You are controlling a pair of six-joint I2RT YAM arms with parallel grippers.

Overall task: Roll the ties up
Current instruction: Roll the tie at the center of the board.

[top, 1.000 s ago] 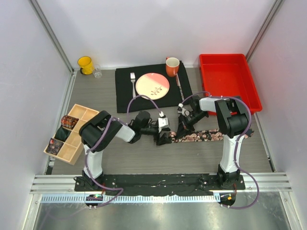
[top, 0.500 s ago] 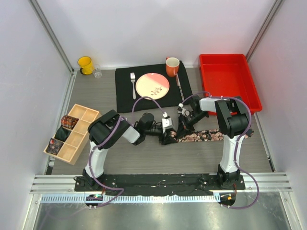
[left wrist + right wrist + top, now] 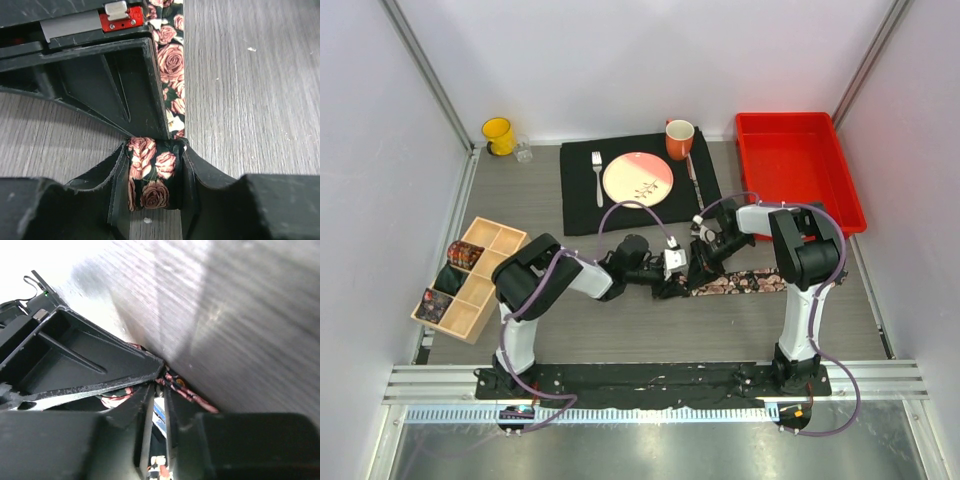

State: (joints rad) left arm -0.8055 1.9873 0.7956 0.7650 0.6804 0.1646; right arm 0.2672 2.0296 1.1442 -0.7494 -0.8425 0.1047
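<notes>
A black tie (image 3: 745,283) with a pink rose print lies as a strip on the grey table, running right from the two grippers. Its left end is rolled into a small coil (image 3: 162,165). My left gripper (image 3: 155,152) is shut on that coil, one finger on each side, and the flat strip (image 3: 170,60) runs away beyond it. In the top view the left gripper (image 3: 672,283) meets my right gripper (image 3: 698,268) at the coil. My right gripper (image 3: 160,390) shows a narrow gap with nothing in it, its tips beside the tie's edge (image 3: 192,396).
A wooden organizer (image 3: 492,238) at the left holds rolled ties (image 3: 463,254). Behind lies a black placemat (image 3: 582,200) with a plate (image 3: 638,178), a fork (image 3: 597,172) and an orange mug (image 3: 679,138). A red bin (image 3: 795,165) stands back right, a yellow mug (image 3: 498,133) back left.
My left gripper slid right to the tie's rolled end and closed on it. The right gripper stayed put and its jaws parted slightly.
</notes>
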